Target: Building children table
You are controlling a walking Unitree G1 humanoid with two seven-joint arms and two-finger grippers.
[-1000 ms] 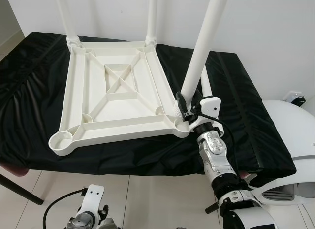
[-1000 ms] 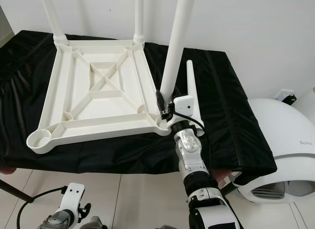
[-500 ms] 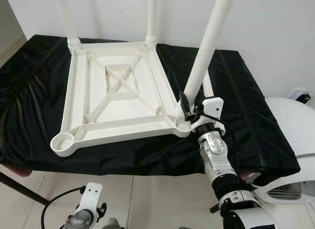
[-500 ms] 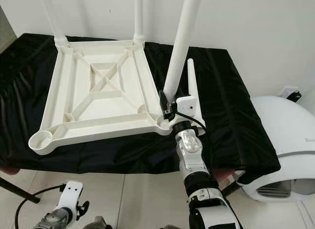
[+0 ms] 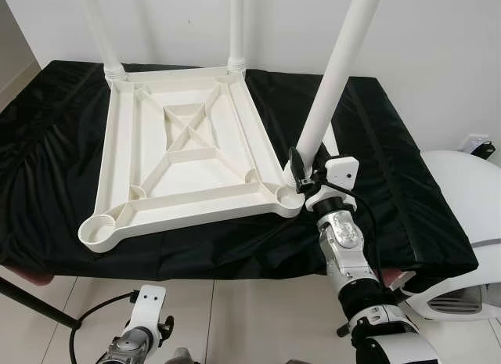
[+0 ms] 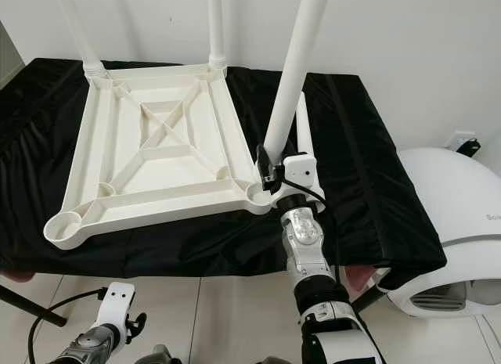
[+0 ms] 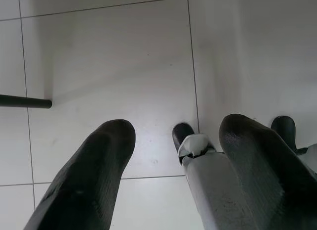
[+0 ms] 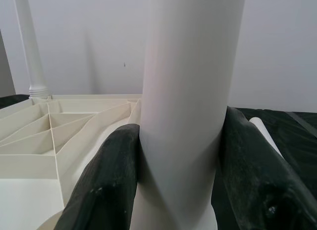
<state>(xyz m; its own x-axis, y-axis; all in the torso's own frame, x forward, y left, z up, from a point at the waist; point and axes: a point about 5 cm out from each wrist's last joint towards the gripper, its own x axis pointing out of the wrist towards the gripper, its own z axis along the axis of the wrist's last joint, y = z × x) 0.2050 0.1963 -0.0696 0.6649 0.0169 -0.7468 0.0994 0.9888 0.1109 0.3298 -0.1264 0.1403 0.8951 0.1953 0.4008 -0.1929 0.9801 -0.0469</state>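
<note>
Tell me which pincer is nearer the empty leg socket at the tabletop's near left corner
Left. The left pincer hangs low over the floor just below the empty socket; the right pincer is clamped on the tilted leg at the opposite near corner.

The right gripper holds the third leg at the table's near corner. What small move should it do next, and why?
Probably tip the leg upright over its corner socket and press it down. The right gripper is shut on the leg near its foot, and it leans right, while the two far legs stand straight on the upturned tabletop. A spare leg lies on the black cloth.
</note>
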